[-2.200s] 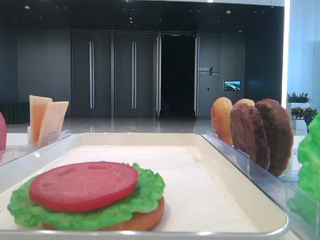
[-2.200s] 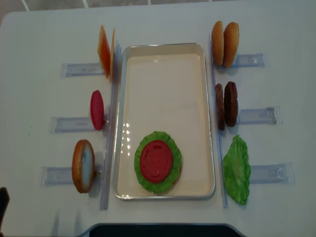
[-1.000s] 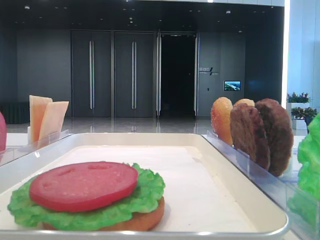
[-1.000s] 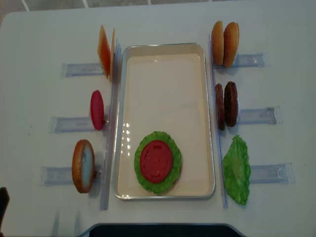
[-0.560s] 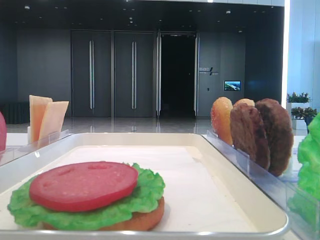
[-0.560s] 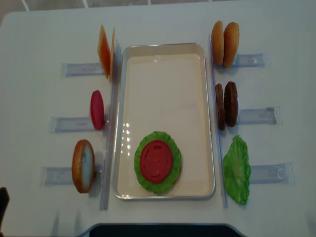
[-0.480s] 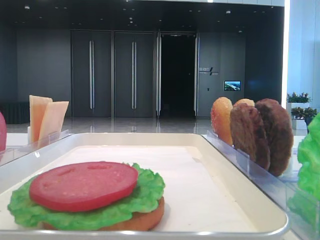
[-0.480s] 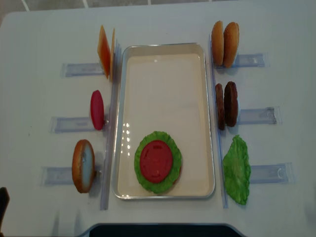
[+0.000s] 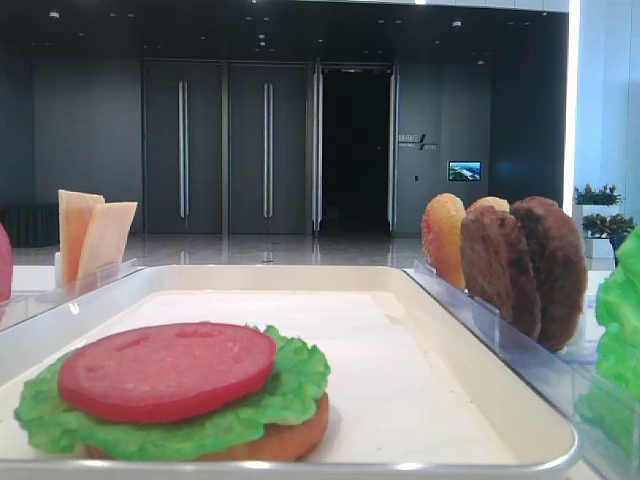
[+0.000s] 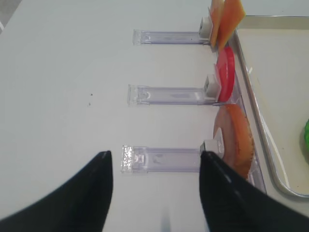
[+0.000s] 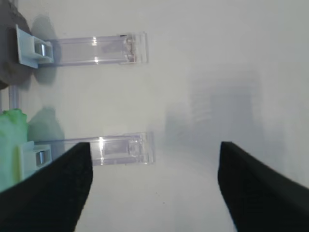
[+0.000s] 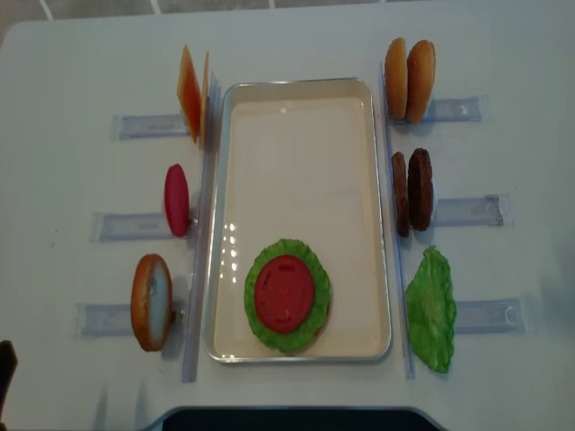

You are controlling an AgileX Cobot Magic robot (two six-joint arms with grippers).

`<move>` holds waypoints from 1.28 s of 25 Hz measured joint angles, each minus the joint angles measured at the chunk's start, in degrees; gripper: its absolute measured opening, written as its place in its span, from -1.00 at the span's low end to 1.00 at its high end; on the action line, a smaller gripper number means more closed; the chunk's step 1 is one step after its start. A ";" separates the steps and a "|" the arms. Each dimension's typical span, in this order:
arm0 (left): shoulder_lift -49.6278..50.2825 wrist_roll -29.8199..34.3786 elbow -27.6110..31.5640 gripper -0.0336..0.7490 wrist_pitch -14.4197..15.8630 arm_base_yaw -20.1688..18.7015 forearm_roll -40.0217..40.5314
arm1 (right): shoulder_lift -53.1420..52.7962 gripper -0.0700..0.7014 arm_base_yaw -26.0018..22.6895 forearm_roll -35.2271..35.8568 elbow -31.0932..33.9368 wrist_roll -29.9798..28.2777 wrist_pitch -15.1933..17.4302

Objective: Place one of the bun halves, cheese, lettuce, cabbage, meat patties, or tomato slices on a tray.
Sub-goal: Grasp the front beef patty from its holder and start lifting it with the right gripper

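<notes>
The tray holds one stack near its front: a bun half under lettuce and a tomato slice. Left of the tray, cheese, a tomato slice and a bun half stand in racks. On its right are two bun halves, two meat patties and a lettuce leaf. My left gripper is open over the table, left of the bun half. My right gripper hangs open and empty beside the lettuce's rack. No cabbage shows.
Clear plastic racks run outward from both long sides of the tray across the white table. A dark bit of the left arm shows at the top view's bottom left corner. Behind the table is a dark hall with doors.
</notes>
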 joint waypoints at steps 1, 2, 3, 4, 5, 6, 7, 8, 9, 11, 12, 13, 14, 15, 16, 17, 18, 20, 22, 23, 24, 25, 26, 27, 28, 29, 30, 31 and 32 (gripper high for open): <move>0.00 0.00 0.00 0.21 0.00 0.00 0.00 | 1.85 0.59 0.00 0.69 -0.97 -0.47 0.00; 0.00 0.00 0.00 0.21 0.00 0.00 0.00 | 3.73 0.59 0.00 1.08 -2.04 -0.92 -0.13; 0.00 0.00 0.00 0.21 0.00 0.00 0.00 | 5.23 0.59 0.00 1.34 -3.04 -1.54 -0.23; 0.00 0.00 0.00 0.21 0.00 0.00 0.00 | 6.92 0.59 0.00 1.46 -3.82 -2.01 -0.31; 0.00 0.00 0.00 0.21 0.00 0.00 0.00 | 8.50 0.59 0.00 1.59 -4.73 -2.39 -0.45; 0.00 0.00 0.00 0.21 0.00 0.00 0.00 | 9.98 0.59 0.00 1.65 -5.61 -2.94 -0.46; 0.00 0.00 0.00 0.21 0.00 0.00 0.00 | 11.19 0.59 0.00 1.69 -6.48 -3.38 -0.50; 0.00 0.00 0.00 0.20 0.00 0.00 0.00 | 12.59 0.59 0.00 1.69 -7.19 -3.61 -0.62; 0.00 0.00 0.00 0.20 0.00 0.00 0.00 | 13.90 0.59 0.00 1.69 -8.01 -3.80 -0.74; 0.00 0.00 0.00 0.17 0.00 0.00 0.00 | 16.14 0.59 0.00 1.69 -9.43 -4.00 -0.91; 0.00 0.00 0.00 0.16 0.00 0.00 0.00 | 17.21 0.59 0.00 1.72 -10.18 -4.02 -0.91; 0.00 0.00 0.00 0.14 0.00 0.00 0.00 | 18.19 0.59 0.00 1.72 -10.92 -4.07 -0.99; 0.00 0.00 0.00 0.13 0.00 0.00 0.00 | 18.98 0.59 0.00 1.72 -11.58 -4.14 -1.07; 0.00 0.00 0.00 0.11 0.00 0.00 0.00 | 19.80 0.59 0.00 1.72 -12.07 -4.22 -1.14; 0.00 0.00 0.00 0.09 0.00 0.00 0.00 | 20.54 0.59 0.00 1.72 -12.53 -4.22 -1.33; 0.00 0.00 0.00 0.07 0.00 0.00 0.00 | 21.02 0.59 0.00 1.72 -12.94 -4.28 -1.40; 0.00 0.00 0.00 0.05 0.00 0.00 0.00 | 21.52 0.59 0.00 1.72 -13.16 -4.32 -1.60; 0.00 0.00 0.00 0.00 0.00 0.00 0.00 | 22.04 0.59 0.00 1.83 -13.37 -4.32 -1.90; 0.00 0.00 0.00 -0.05 0.00 0.00 0.00 | 22.23 0.59 0.27 2.81 -13.37 -4.34 -1.90; 0.00 0.00 0.00 -0.08 0.00 0.00 0.00 | 22.28 0.59 0.70 3.07 -13.37 -4.15 -1.97; 0.00 0.00 0.00 -0.11 0.00 0.00 0.00 | 22.29 0.59 1.43 3.17 -13.37 -3.31 -2.21; 0.00 0.00 0.00 -0.14 0.00 0.00 0.00 | 22.34 0.59 2.36 3.30 -13.37 -2.11 -2.53; 0.00 0.00 0.00 -0.17 0.00 0.00 0.00 | 22.34 0.59 3.21 3.39 -13.37 -0.47 -3.02; 0.00 0.00 0.00 -0.20 0.00 0.00 0.00 | 22.34 0.59 4.38 3.49 -13.37 0.87 -3.57; 0.00 0.00 0.00 -0.23 0.00 0.00 0.00 | 22.34 0.59 5.67 3.64 -13.37 2.64 -4.32; 0.00 0.00 0.00 -0.26 0.00 0.00 0.00 | 22.34 0.59 7.03 3.69 -13.37 4.46 -5.15; 0.00 0.00 0.00 -0.29 0.00 0.00 0.00 | 22.34 0.59 8.21 3.69 -13.37 5.97 -5.72; 0.00 0.00 0.00 -0.33 0.00 0.00 0.00 | 22.34 0.59 9.67 3.69 -13.50 7.84 -6.37; 0.00 0.00 0.00 -0.37 0.00 0.00 0.00 | 22.34 0.59 11.15 3.58 -13.55 9.68 -6.94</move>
